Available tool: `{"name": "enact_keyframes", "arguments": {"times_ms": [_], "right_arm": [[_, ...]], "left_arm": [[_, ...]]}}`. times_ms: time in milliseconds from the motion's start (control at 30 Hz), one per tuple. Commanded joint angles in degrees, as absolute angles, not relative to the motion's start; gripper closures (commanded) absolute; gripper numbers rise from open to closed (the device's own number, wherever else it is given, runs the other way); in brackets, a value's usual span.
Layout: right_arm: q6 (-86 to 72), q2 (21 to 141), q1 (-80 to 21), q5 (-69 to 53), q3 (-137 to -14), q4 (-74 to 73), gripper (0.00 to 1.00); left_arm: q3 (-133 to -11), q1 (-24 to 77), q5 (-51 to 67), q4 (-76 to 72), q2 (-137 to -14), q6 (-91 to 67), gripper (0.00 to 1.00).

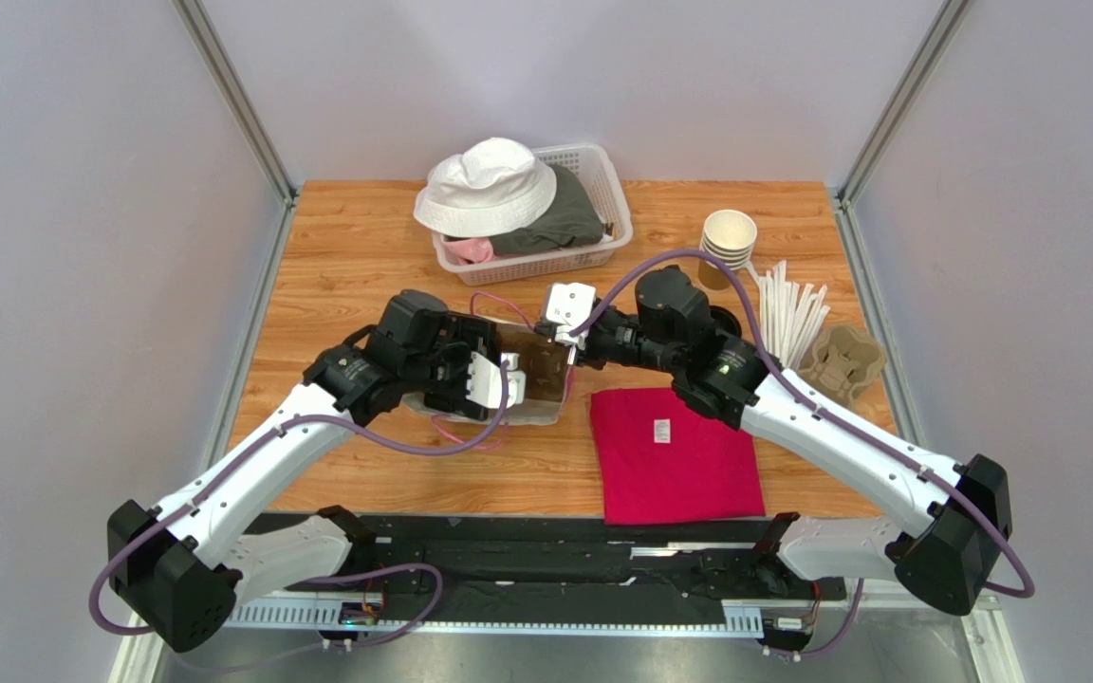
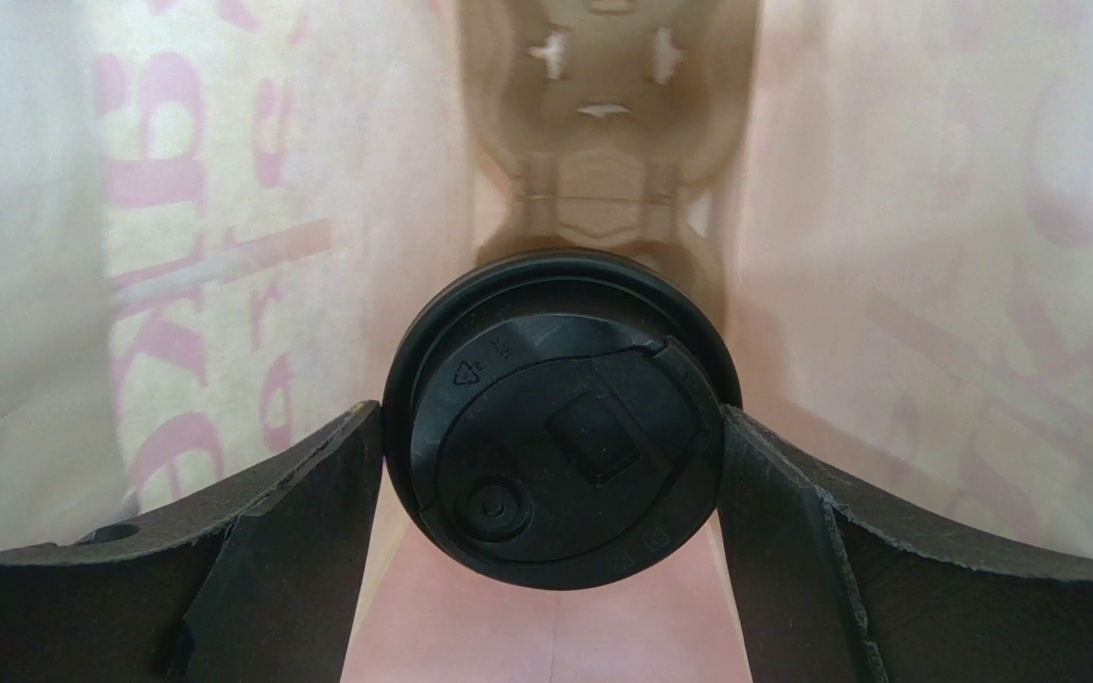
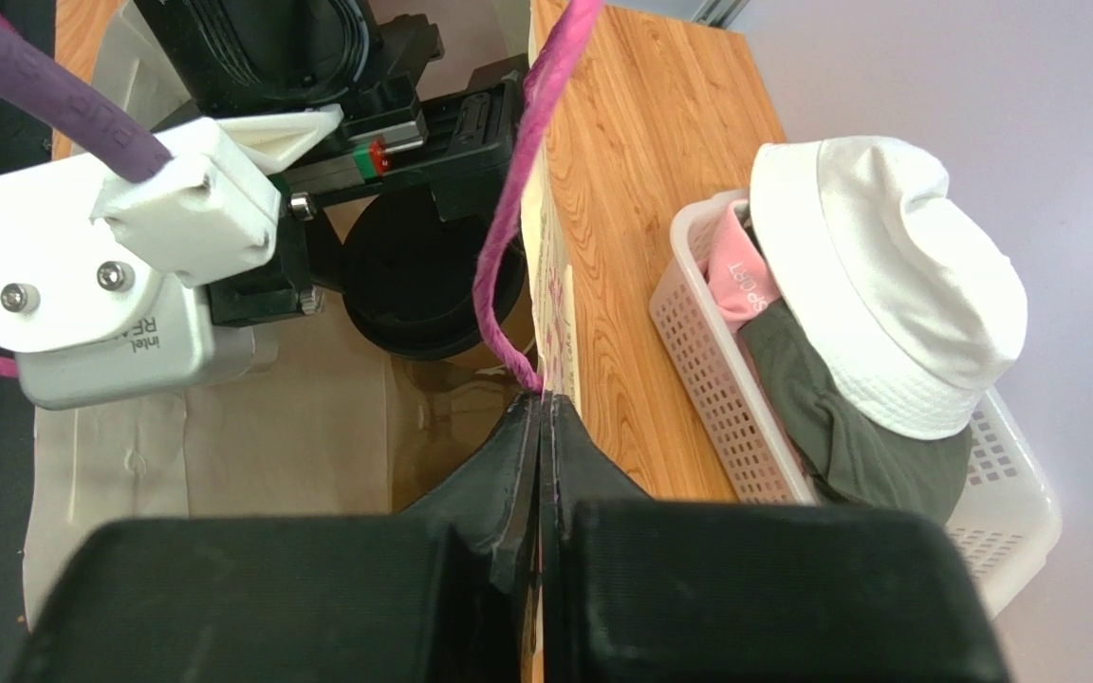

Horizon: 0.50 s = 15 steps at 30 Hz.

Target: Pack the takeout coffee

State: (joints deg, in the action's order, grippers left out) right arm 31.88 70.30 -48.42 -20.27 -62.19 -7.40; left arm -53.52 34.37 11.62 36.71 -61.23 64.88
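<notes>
The wooden tabletop (image 1: pixel 367 242) has grey walls (image 1: pixel 96 214) close at its left, far and right edges. At its centre sits a pale paper bag with pink print (image 1: pixel 545 373). The right end effector (image 3: pixel 540 427), fully closed, pinches the bag's rim. Inside the bag, with its walls near on both sides, the left end effector (image 2: pixel 550 420) is spread wide and clasps the takeout coffee (image 2: pixel 567 427) by its round black plastic lid. The lid faces the bag's mouth. The cup body is hidden, so its long axis probably runs into the bag.
</notes>
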Motion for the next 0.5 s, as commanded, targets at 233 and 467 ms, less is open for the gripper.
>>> {"name": "enact_keyframes", "arguments": {"times_ms": [233, 467], "right_arm": [[32.7, 77.07, -47.72, -20.39, -73.38, -20.74, 0.7], [33.13, 81.29, -47.9, -18.46, -76.72, -22.15, 0.54]], "left_arm": [[-53.18, 34.19, 14.32, 36.91, -61.08, 65.66, 0.77], [-51.68, 34.19, 14.24, 36.83, -59.77, 65.21, 0.77]]}}
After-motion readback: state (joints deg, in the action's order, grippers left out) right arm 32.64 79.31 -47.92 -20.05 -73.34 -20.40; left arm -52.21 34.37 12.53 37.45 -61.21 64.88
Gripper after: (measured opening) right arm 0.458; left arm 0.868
